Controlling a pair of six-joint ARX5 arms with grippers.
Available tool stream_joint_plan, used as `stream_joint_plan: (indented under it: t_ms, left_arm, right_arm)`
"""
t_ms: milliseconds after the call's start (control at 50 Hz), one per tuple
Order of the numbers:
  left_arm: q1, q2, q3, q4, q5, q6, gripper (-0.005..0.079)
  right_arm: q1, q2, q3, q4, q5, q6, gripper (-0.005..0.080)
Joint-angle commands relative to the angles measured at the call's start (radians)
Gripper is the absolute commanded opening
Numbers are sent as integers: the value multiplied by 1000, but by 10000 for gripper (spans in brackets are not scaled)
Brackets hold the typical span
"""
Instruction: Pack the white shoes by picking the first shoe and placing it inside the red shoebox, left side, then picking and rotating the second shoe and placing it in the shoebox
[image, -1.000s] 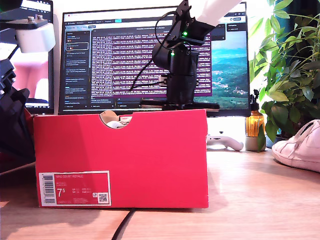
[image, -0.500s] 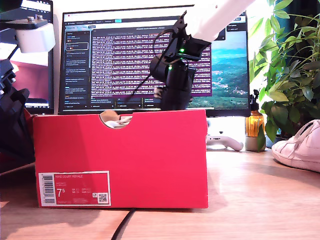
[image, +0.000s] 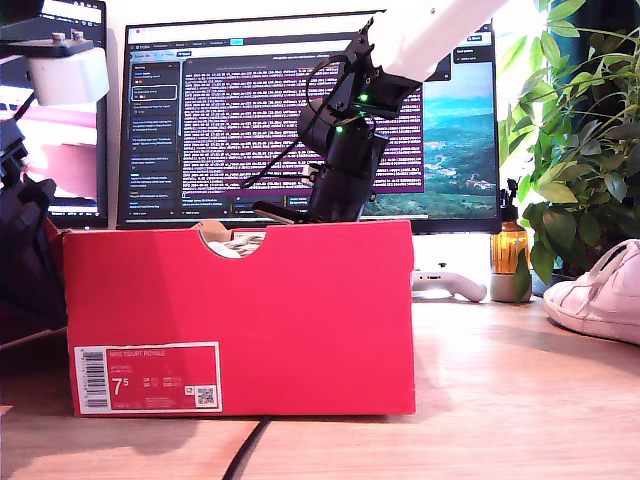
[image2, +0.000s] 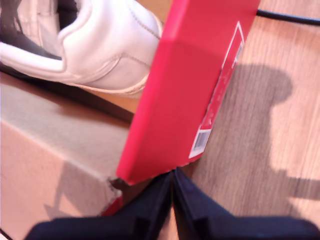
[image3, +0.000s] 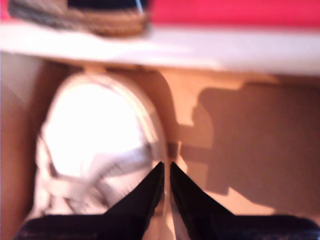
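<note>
Inside the red shoebox (image: 240, 315), one white shoe (image3: 95, 150) now lies released as my second claw (image3: 166, 172), shut and empty, has lifted clear; the other shoe (image: 598, 290) waits near the tabletop's edge.

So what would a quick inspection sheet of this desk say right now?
Surface: wooden table, bare in front.
Job's things: red shoebox open; one white shoe inside; second white shoe on the table at the exterior view's right.
Clutter: white controller and amber bottle behind the box.
Grippers: my first tool shut, empty, at a box corner; my second tool shut, empty, over the boxed shoe.
Cables: black cable running out from under the box.
Surroundings: monitor, leafy plant.
</note>
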Motion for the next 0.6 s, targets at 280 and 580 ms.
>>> stream_joint_plan:
  t_ms: [280,580]
  left_arm:
    - [-3,10,10,26,20,-6,-19]
    - [-3,10,10,26,20,-6,-19]
  right_arm:
    - [16,-13,50,-200,90,16,61]
    - [50,-61,342,-401,142,16,61]
